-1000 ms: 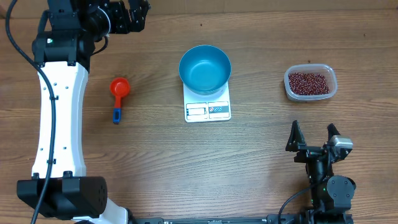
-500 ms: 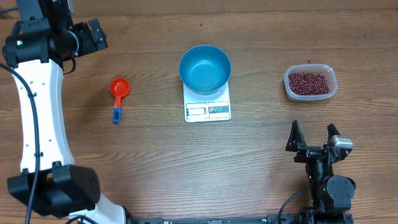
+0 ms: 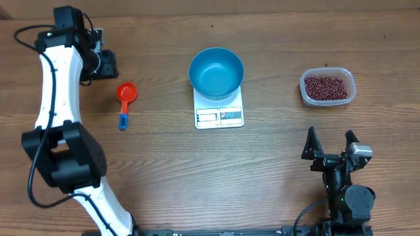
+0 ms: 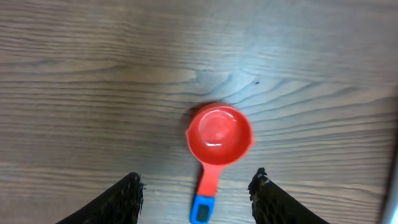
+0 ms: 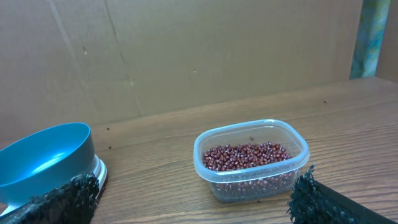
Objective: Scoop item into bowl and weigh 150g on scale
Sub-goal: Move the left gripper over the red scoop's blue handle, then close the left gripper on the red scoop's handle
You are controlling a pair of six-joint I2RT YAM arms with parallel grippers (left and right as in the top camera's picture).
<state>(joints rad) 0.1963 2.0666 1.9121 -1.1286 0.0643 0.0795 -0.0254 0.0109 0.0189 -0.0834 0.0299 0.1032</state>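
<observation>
The beans (image 3: pixel 326 87) wait in the tub (image 3: pixel 303 84) far right; the red scoop (image 4: pixel 219 135) lies directly below the left pincer (image 4: pixel 196 180), its handle running between the spread jaws; the right pincer (image 3: pixel 331 132) gapes idle.

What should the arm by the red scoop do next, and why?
Probably lower the left gripper to the red scoop, closing on its handle: it lies ungripped below the open jaws, and the blue bowl is empty.
</observation>
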